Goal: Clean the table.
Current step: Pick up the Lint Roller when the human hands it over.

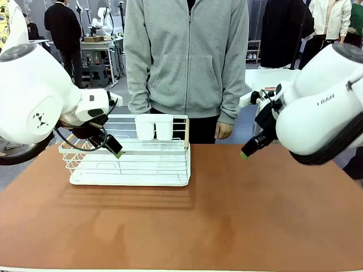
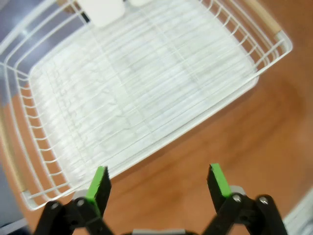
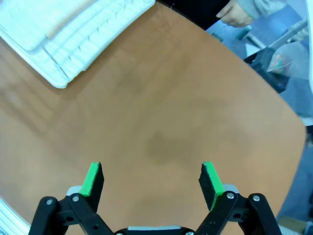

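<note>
Table [image 1: 238, 221] bare except white wire rack [image 1: 130, 170] by far left corner, probably left to clear; left gripper [image 2: 157, 171] and right gripper [image 3: 151, 169] both spread wide, empty.

The left gripper [image 2: 159, 182] hung with its jaws spread wide above the reddish-brown table [image 2: 239, 142], at the near rim of a white wire rack [image 2: 146, 93] that held two white cups [image 2: 102, 10] at its far end.

On the flat reddish-brown tabletop [image 1: 238, 215], left of centre, sits a white wire dish rack [image 1: 130, 170].
Two white cups [image 1: 154, 127] sit at its far rail; a grey-hooded person [image 1: 187, 56] stands behind; black left tool [image 2: 159, 181] at its near-left rim, black right tool [image 3: 151, 178] well to its right.
</note>
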Controlling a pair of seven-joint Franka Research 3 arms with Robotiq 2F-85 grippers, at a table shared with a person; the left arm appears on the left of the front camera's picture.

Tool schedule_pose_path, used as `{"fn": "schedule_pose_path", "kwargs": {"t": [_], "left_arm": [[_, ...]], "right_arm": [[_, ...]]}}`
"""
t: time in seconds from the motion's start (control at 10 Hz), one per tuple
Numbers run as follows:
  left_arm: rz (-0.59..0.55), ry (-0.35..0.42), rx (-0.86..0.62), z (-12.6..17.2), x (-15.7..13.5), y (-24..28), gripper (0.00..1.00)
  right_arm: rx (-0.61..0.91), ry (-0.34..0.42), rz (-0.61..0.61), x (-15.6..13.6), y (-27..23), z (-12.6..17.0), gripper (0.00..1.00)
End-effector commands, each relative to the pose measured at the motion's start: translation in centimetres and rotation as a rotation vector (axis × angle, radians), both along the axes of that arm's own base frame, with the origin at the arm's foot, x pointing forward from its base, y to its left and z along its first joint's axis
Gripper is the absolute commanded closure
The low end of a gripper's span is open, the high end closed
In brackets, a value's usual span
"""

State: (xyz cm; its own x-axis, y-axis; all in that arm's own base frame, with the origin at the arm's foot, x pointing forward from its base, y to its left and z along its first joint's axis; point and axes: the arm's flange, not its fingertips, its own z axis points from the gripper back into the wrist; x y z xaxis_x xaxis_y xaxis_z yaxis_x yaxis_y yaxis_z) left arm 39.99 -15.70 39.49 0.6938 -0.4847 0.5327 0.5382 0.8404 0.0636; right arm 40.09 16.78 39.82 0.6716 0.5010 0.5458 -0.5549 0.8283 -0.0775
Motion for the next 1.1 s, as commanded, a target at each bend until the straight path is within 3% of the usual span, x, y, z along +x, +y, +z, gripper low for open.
{"fn": "schedule_pose_path", "kwargs": {"t": [0.0, 0.4, 0.6, 1.0], "left_arm": [[-0.057, 0.149, -0.234, 5.4, -1.3, 3.3, 0.00], [-0.107, 0.299, -0.745, 8.8, -4.0, 12.4, 0.00], [-0.094, 0.315, -0.933, 9.1, -5.7, 17.9, 0.00], [0.001, 0.282, -1.147, 9.5, -7.2, 27.0, 0.00]], "right_arm": [[0.235, 0.120, -0.026, 0.6, -3.5, 5.6, 0.00], [0.603, 0.393, -0.135, 0.7, -11.5, 9.2, 0.00], [0.784, 0.508, -0.195, 0.2, -17.3, 9.7, 0.00], [1.117, 0.537, -0.394, -1.1, -30.0, 8.6, 0.00]]}}
